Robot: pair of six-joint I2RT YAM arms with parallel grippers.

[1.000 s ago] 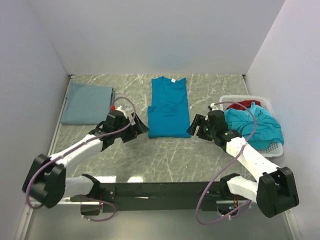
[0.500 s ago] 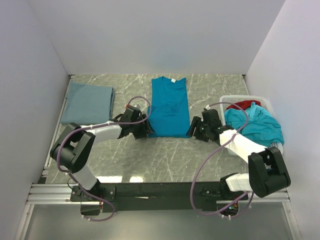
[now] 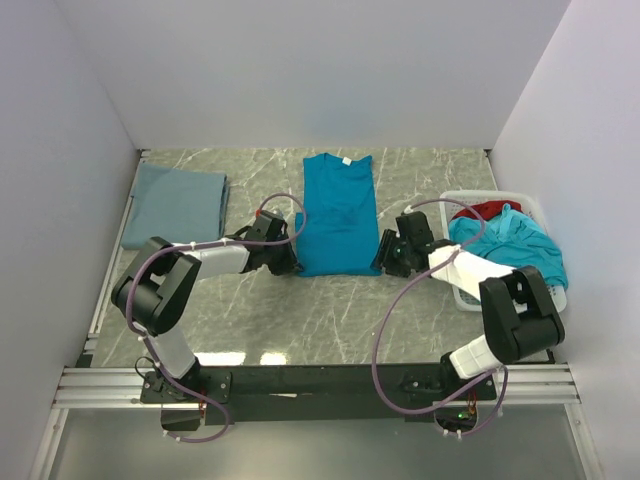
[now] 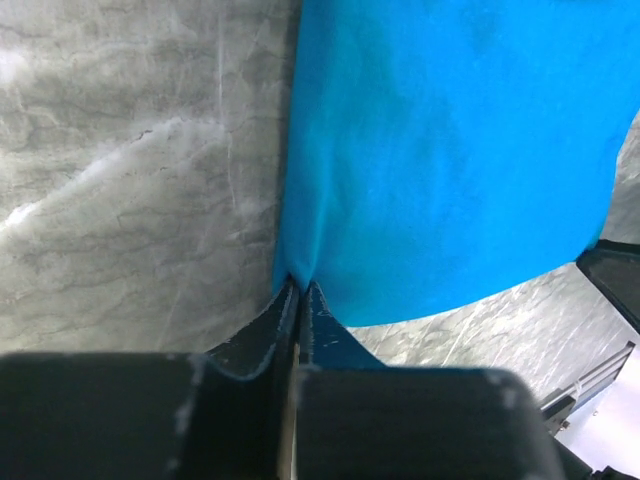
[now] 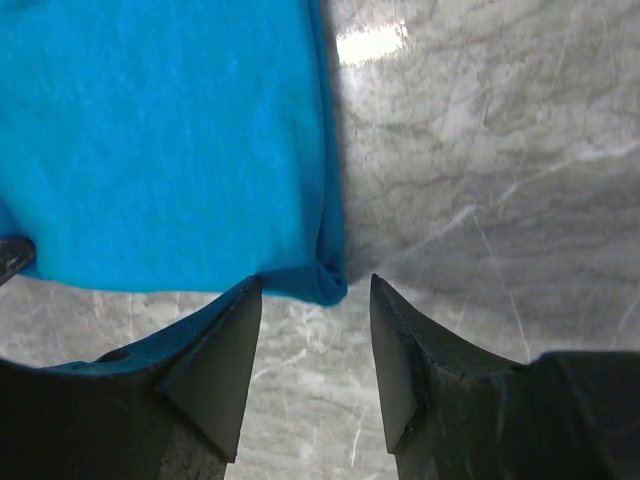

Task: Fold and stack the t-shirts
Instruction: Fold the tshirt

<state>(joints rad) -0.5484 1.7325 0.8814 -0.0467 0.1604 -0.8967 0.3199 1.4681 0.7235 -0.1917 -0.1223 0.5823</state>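
Risk here is an uneven bite on the two near corners. Teal t-shirt (image 3: 338, 215) lies flat in the middle of the tabletop (image 3: 340, 310), already narrowed into a long strip, collar at the far end, hem near. Left tool (image 4: 298, 290) sits at the near-left hem corner, jaws pressed together. Cloth is pinched only at the very tips, and a small pucker runs up the edge from the pinch. Right tool (image 5: 315, 287) is at the near-right corner, jaws apart, the corner lying between them, nothing gripped yet. Judgement: next move is a close on the right, then a joint lift carrying the hem toward the collar. The left pinch looks shallow, so the cloth may slip out once weight comes on. The right tool, closing where it is, may catch just the top layer of the folded edge or only the corner tip, and the lower layers would sag open. One side lifting before the other would drag the strip skew and give a crooked fold. Tools this low on the marble may also shove the hem instead of taking it. Grey-blue t-shirt (image 3: 172, 205) lies folded at far left, well apart, probably the stack spot. White basket (image 3: 548, 298) at right holds another teal shirt (image 3: 510, 250) and a red shirt (image 3: 488, 209).
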